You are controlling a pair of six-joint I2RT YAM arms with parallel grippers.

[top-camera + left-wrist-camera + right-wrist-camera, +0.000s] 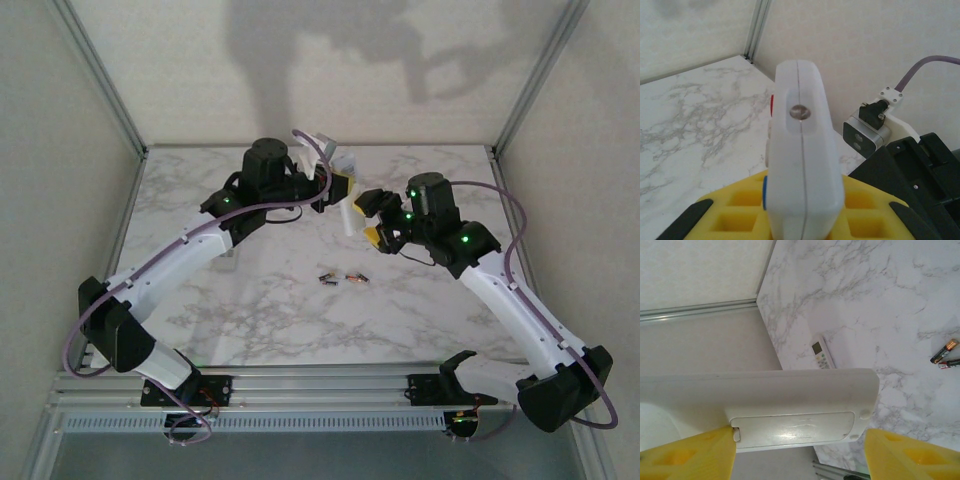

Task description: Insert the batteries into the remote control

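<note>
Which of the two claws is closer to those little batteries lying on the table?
Right. The right gripper hangs just behind the batteries; the left gripper, holding the remote, sits farther back and left.

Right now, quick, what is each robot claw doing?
Left gripper: closed on the white rectangular plastic remote control.
Right gripper: open, its yellow fingers on either side of that remote's end.

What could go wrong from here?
1. The left gripper holds the remote aloft by one end; the right gripper, open astride the cover, may twist it loose when it closes.
2. The batteries lie loose on the table and may roll when picked.
</note>
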